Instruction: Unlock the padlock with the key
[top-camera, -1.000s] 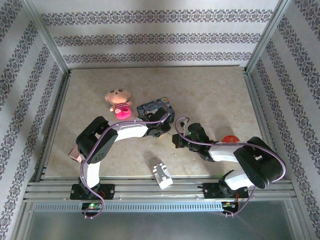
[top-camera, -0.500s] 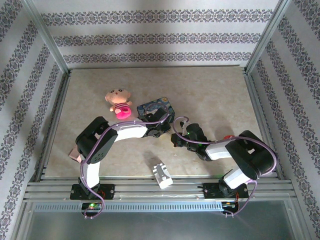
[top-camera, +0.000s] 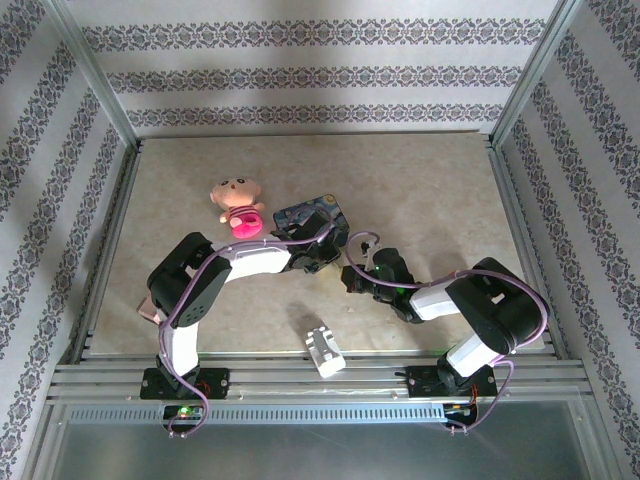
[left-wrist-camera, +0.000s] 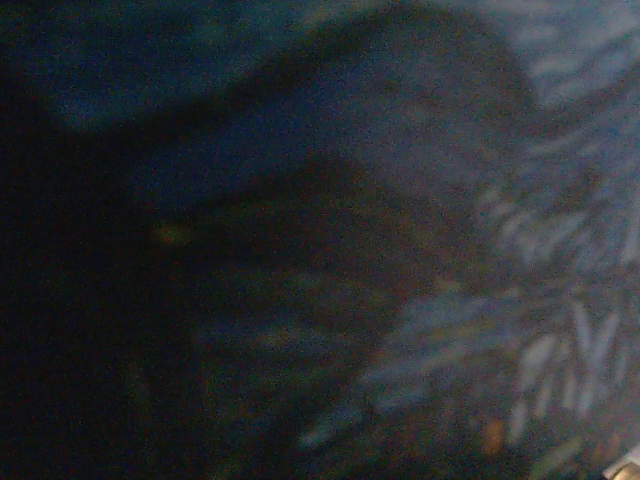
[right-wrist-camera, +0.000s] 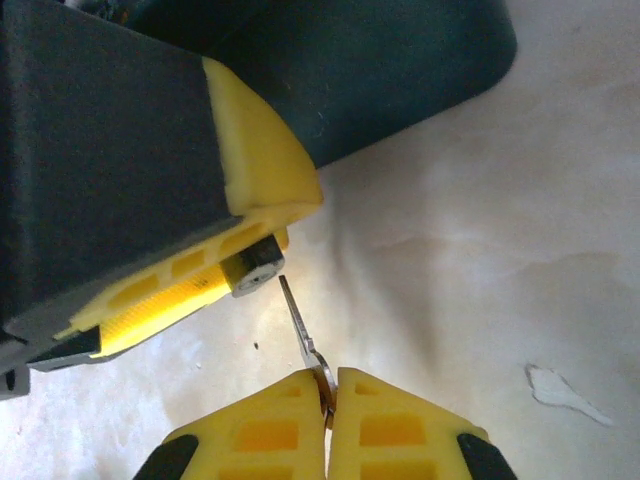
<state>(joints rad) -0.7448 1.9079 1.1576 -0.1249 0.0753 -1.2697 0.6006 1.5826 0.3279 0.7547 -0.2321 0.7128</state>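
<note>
The padlock (right-wrist-camera: 254, 268) is sitting between the yellow fingers (right-wrist-camera: 255, 150) of the left gripper (right-wrist-camera: 272, 245), which are closing on it from both sides and holding it just above the table (right-wrist-camera: 480, 250). In the right wrist view, its round grey end face is pointing toward the lower right. The shackle is lying hidden inside the grip.

The key (right-wrist-camera: 298, 325) is standing just beside that end face. Its thin blade is slanting up and to the left, and its tip is ending right at the padlock. Whether the tip is touching the face cannot be told. The head of the key is being pinched between the yellow fingertips (right-wrist-camera: 270, 430) of the right gripper (right-wrist-camera: 330, 385), whose jaws are pressing together on it with no gap showing.

The blue tin (right-wrist-camera: 400, 70) is lying on the table directly behind the left gripper. The left wrist view is showing its painted surface as a dark blue blur at very close range.

In the top view, both arms are reaching toward the middle of the table, with the two grippers meeting tip to tip just in front of the tin. A plush toy (top-camera: 236, 205) in a pink outfit is lying beside the tin on its left. A white block (top-camera: 323, 348) is lying near the front edge, well apart from both grippers.
</note>
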